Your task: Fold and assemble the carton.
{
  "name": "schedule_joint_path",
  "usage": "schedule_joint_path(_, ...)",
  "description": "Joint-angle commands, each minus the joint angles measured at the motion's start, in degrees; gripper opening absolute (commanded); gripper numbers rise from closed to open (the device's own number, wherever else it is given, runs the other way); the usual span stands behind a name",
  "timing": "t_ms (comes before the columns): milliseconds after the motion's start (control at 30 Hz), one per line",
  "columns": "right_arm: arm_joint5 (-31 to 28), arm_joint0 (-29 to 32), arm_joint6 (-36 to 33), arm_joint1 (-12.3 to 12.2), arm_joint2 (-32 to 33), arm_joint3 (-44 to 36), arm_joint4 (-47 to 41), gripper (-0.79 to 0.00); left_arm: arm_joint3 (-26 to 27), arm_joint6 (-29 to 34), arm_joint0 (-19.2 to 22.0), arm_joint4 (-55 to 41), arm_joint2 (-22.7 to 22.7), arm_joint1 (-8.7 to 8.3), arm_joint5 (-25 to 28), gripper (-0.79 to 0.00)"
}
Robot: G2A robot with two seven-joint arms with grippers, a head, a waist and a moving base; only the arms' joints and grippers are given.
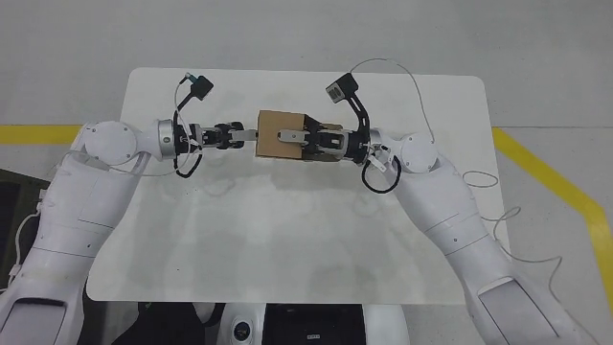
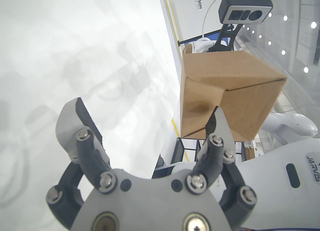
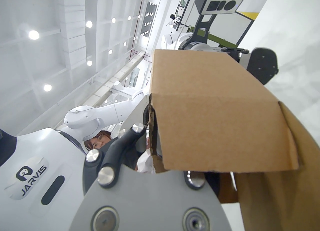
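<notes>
- Brown cardboard carton [image 1: 278,122] is held over white bench [image 1: 287,249], squared up, one end closed.
- Right gripper [image 1: 299,138]: fingers are clamped on the carton's wall; flaps at that end are left unfolded.
- Left gripper [image 2: 147,107]: fingers are spread wide, empty.

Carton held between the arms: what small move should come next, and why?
Probably ease the left tool forward to press the end flap flush: it is open, one fingertip at the folded end of the carton, while the right tool grips the opposite side.

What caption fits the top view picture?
Right pincer grips the brown carton over the white table; open left pincer faces its other end.
</notes>
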State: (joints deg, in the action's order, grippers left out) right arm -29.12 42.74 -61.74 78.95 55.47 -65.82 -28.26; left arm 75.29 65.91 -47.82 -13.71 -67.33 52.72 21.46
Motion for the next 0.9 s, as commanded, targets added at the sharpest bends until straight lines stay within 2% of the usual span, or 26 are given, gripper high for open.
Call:
schedule_joint_path(0,0.5,0.0,0.45,-0.14,0.33,0.03,1.05,-0.785,0.27,-0.33,-0.35,0.58,-0.92,-0.25,0.25,0.0)
schedule_joint_path(233,5.66,0.09,2.54,-0.99,1.64,2.43,6.91,-0.785,2.8,-1.76,-2.32,2.11,-3.66,-0.98,3.08,0.0)
schedule_joint_path(400,9.27,0.34,2.52,-1.17,1.52,6.0,7.89,-0.785,5.45,-4.72,-4.28,3.79,-5.72,-1.37,8.9,0.0)
schedule_joint_path(567,10.9,0.0,1.82,-0.83,0.6,10.62,6.95,-0.785,9.31,-10.0,-7.31,10.87,-7.95,-1.86,15.14,0.0)
schedule_joint_path(700,11.1,-0.36,1.43,-0.63,0.15,13.16,6.75,-0.785,13.07,-16.38,-9.95,21.3,-9.88,-2.14,20.88,0.0)
schedule_joint_path(733,11.18,-0.46,1.34,-0.61,0.1,13.58,6.83,-0.72,14.26,-18.53,-10.7,24.85,-10.32,-2.16,22.3,0.0)
schedule_joint_path(800,11.24,-0.62,1.02,-0.6,0.1,14.11,6.78,-0.493,16.78,-23.5,-12.5,33.06,-11.05,-2.11,24.6,0.0)
schedule_joint_path(867,11.35,-0.71,0.79,-0.63,0.16,14.57,6.83,-0.308,18.9,-28.83,-14.57,39.94,-11.22,-1.91,25.94,0.0)
